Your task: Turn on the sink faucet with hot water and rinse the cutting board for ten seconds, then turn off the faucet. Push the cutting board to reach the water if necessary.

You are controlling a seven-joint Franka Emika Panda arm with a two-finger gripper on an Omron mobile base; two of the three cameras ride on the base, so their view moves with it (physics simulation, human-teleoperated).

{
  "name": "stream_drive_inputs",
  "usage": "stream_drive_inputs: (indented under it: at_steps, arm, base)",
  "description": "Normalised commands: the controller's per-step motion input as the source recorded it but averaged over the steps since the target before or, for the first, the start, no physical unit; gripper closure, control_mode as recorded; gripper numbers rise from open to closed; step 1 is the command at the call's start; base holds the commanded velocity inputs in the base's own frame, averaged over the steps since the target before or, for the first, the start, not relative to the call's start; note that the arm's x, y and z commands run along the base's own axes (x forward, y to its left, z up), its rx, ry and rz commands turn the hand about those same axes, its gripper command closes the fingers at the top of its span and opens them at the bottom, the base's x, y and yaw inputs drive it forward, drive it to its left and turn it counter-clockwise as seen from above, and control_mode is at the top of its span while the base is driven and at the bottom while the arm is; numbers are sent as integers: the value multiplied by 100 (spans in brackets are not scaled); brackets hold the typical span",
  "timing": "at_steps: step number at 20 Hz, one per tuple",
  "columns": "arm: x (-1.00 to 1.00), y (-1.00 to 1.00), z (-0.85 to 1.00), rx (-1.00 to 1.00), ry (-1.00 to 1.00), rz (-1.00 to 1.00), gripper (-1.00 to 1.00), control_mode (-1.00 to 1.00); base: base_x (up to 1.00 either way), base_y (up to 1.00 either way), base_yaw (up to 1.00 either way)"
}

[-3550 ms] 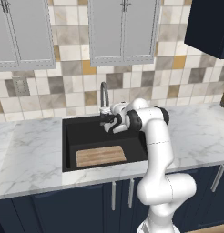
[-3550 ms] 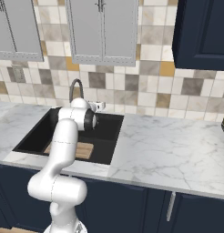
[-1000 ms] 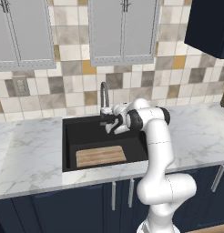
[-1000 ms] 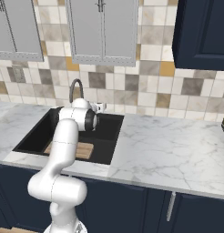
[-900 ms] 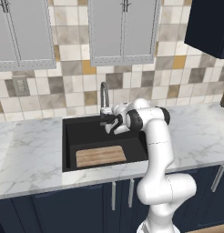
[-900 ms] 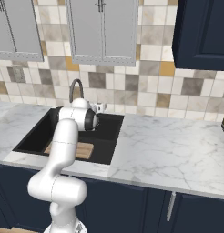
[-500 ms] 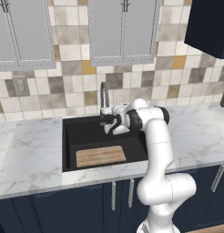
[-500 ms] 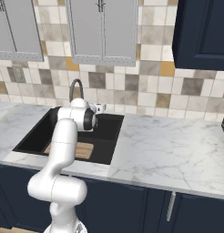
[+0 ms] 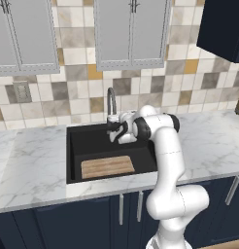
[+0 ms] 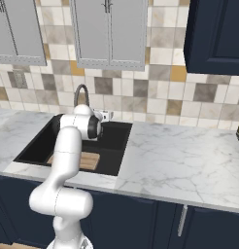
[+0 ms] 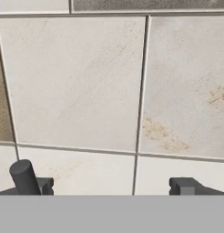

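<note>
The black sink (image 9: 92, 142) is set in the marble counter, and the light-brown cutting board (image 9: 108, 167) lies flat on its floor toward the front. The dark gooseneck faucet (image 9: 110, 99) rises behind the basin; no water shows. My gripper (image 9: 113, 131) hovers open at the faucet's base, pointing at the wall. In the hand view my gripper (image 11: 113, 186) has wide-apart tips, with a small dark lever (image 11: 23, 175) beside the left fingertip (image 11: 43, 185). From the right, the arm covers part of the cutting board (image 10: 90, 160) and the faucet (image 10: 80, 92) stands behind the hand.
Marble counter (image 9: 29, 160) runs left of the basin and on its right (image 10: 179, 155). The tiled backsplash (image 11: 86, 82) is close ahead of the hand. Grey wall cabinets (image 9: 131, 34) hang above, and an outlet (image 9: 22, 91) sits on the wall at left.
The hand has crept slightly left toward the faucet's base. Board, sink and faucet stand as before.
</note>
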Motion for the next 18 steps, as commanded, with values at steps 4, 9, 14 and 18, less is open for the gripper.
stream_drive_inputs:
  at_steps: [4,9,14,18]
  arm:
    - [-36,-11,0,0,0,0,-100,-100]
    - [-33,-8,0,0,0,0,-100,-100]
    - [-34,-12,0,0,0,0,-100,-100]
    - [-52,-19,0,0,0,0,-100,-100]
  base:
    - [0,0,0]
    - [0,0,0]
    - [0,0,0]
    - [0,0,0]
